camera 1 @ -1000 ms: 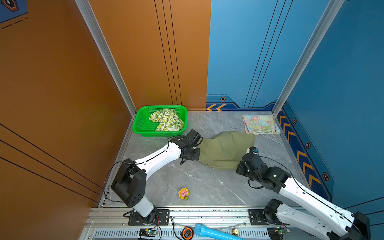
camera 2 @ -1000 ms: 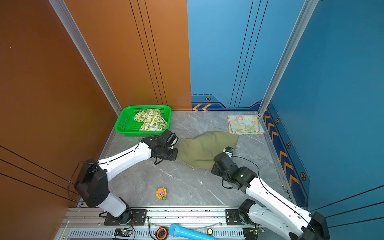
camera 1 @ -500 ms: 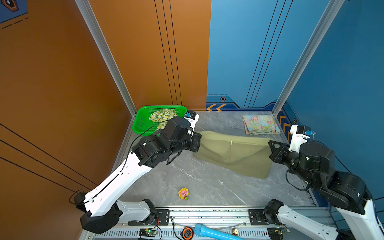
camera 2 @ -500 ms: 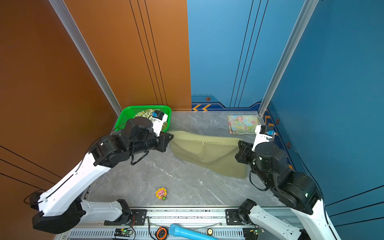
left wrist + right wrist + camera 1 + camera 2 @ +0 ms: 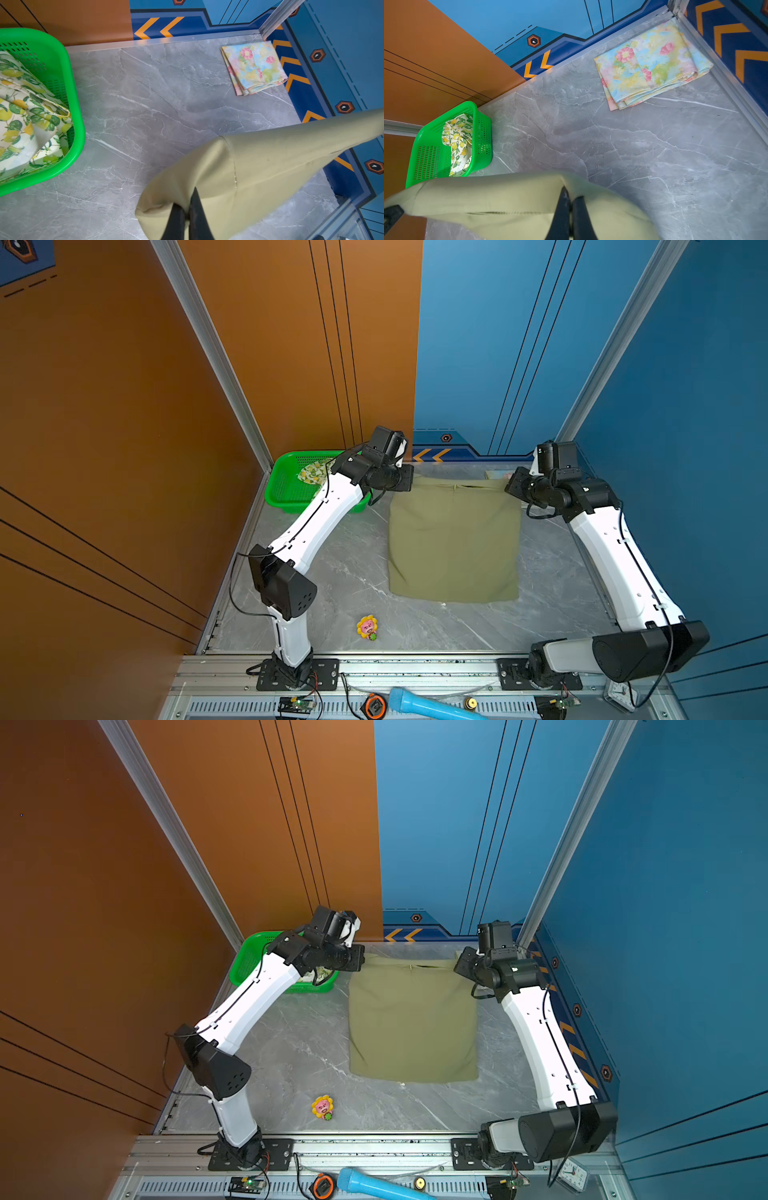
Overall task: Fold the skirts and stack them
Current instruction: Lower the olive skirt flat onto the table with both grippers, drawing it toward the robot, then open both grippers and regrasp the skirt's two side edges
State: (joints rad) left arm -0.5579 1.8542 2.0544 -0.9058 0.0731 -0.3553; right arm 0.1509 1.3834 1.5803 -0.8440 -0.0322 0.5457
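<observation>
The left gripper [image 5: 187, 200] pinches one waist corner of the olive skirt [image 5: 453, 539]. The right gripper [image 5: 571, 195] pinches the other corner.

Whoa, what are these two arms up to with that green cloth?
Two robot arms are folding skirts. The left pincer and right pincer each grip a top corner of the olive skirt, stretched between them. A floral skirt lies folded in the far corner; a lemon-print skirt sits in the green basket.
</observation>
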